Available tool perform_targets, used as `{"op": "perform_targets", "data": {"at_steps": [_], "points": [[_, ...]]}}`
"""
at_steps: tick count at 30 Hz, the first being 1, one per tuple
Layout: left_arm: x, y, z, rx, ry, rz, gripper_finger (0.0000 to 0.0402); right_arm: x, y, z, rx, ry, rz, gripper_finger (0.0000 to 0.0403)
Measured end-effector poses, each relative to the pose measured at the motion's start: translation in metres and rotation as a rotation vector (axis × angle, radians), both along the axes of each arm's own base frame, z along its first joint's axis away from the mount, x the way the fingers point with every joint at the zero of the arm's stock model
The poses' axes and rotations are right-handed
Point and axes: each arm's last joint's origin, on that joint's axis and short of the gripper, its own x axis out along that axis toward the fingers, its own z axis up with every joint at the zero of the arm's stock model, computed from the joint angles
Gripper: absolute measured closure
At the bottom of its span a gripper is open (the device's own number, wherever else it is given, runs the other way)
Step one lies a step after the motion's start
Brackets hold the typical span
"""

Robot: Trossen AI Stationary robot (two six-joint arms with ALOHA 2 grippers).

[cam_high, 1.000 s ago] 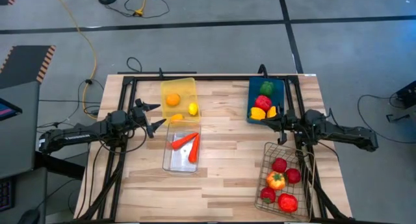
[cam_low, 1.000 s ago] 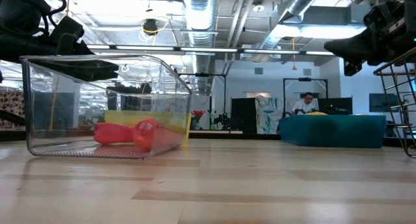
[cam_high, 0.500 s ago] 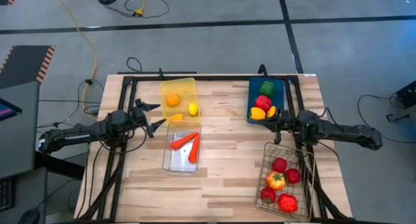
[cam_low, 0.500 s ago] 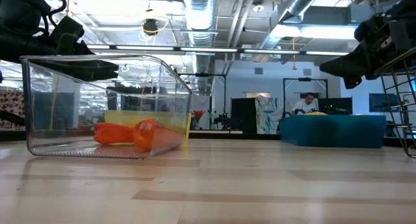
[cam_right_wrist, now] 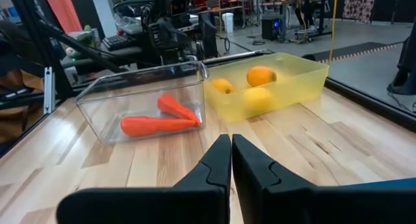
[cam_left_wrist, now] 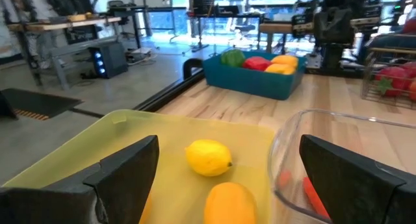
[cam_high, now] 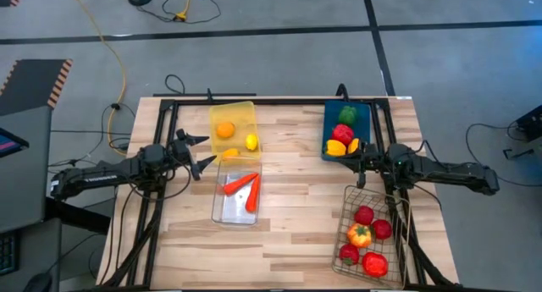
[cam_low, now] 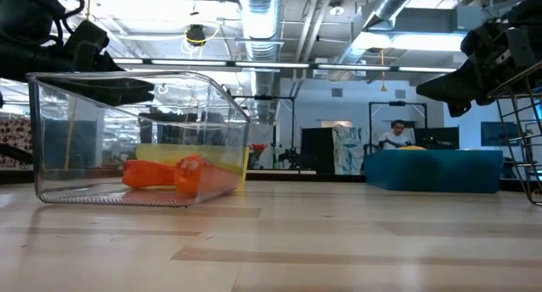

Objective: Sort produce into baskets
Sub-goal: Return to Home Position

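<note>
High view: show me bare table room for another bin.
Bare table runs down the middle, bordered by the yellow bin and clear bin on one side, the blue bin and wire basket on the other. Crowded: the gap between blue bin and wire basket, where the right gripper hangs. The left gripper hangs beside the yellow bin.

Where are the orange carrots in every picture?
High view: carrots left of centre, inside the clear bin.
Low view: carrots at the left, lying on the bin's floor.
Left wrist view: a sliver of carrot shows through the bin's wall.
Right wrist view: carrots in the bin.
Shared landmark: the yellow bin touching the clear bin.
</note>
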Motion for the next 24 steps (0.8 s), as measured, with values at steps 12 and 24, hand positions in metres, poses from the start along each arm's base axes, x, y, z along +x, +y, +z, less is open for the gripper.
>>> {"op": "perform_targets", "data": {"at_steps": [12,24], "points": [[-0.009,-0.005,0.013,0.033,-0.154,-0.031,0.0042,0.000,0.000,0.000,0.000,-0.001,0.000,0.0359],[-0.009,-0.005,0.013,0.031,-0.147,-0.032,0.0042,0.000,0.000,0.000,-0.001,-0.004,0.000,0.0359]]}}
